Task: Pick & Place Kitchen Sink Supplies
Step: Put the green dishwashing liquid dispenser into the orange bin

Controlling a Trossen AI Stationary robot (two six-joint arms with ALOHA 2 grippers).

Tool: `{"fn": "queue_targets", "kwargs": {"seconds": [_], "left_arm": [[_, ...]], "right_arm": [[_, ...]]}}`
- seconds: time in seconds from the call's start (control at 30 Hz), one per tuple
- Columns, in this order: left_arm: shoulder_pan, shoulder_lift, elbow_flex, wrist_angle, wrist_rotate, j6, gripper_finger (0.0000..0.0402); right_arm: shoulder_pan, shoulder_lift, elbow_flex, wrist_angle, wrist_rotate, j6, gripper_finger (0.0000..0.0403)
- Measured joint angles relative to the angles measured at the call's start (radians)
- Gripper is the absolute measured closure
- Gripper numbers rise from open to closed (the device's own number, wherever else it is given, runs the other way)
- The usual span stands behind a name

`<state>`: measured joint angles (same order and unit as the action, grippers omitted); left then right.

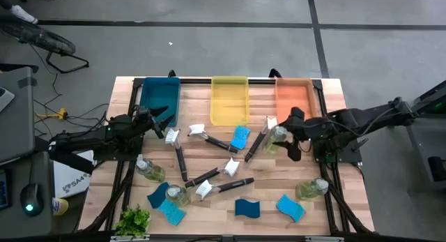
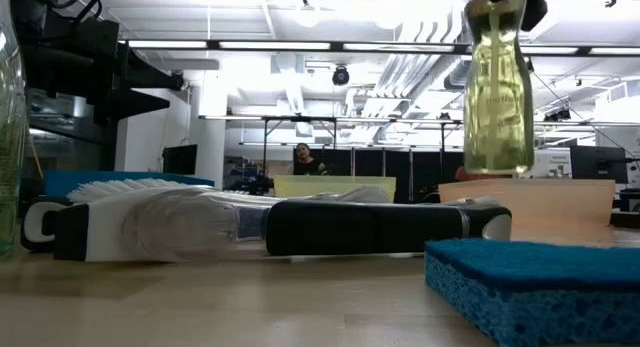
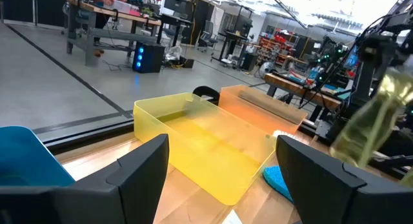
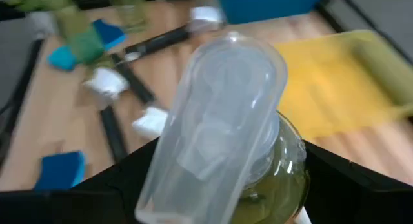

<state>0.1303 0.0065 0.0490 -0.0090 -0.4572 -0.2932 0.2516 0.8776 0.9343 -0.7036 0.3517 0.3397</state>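
right gripper (image 1: 284,135) holds bottle (image 1: 277,137) aloft near orange bin (image 1: 293,95)

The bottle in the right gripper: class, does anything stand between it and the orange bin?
Nothing visible does. The right gripper holds the bottle lifted off the table, beside the orange bin. Only bare wood lies between them, and the bin looks empty. The left gripper waits by the blue bin.

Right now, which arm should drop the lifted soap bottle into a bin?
Right. Its claw already grips the soap bottle off the table beside the orange bin; the left claw is open by the blue bin.
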Motion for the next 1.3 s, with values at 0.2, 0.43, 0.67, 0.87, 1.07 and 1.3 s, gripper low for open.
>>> {"fn": "queue_targets", "kwargs": {"seconds": [0.2,0.43,0.67,0.87,1.07,1.3], "left_arm": [[0.0,0.0,0.0,0.0,0.0,0.0,0.0121],[0.0,0.0,0.0,0.0,0.0,0.0,0.0121],[0.0,0.0,0.0,0.0,0.0,0.0,0.0121],[0.0,0.0,0.0,0.0,0.0,0.0,0.0121],[0.0,0.0,0.0,0.0,0.0,0.0,0.0121],[0.0,0.0,0.0,0.0,0.0,0.0,0.0121]], "right_arm": [[-0.004,-0.001,0.12,-0.123,0.193,0.074,0.012],[-0.057,-0.002,0.213,-0.25,0.362,0.117,0.012],[-0.176,-0.001,0.238,-0.292,0.415,0.159,0.012],[-0.32,0.0,0.238,-0.303,0.403,0.159,0.012],[-0.484,0.0,0.235,-0.309,0.396,0.161,0.012],[-0.632,0.0,0.229,-0.317,0.34,0.154,0.012]]}}
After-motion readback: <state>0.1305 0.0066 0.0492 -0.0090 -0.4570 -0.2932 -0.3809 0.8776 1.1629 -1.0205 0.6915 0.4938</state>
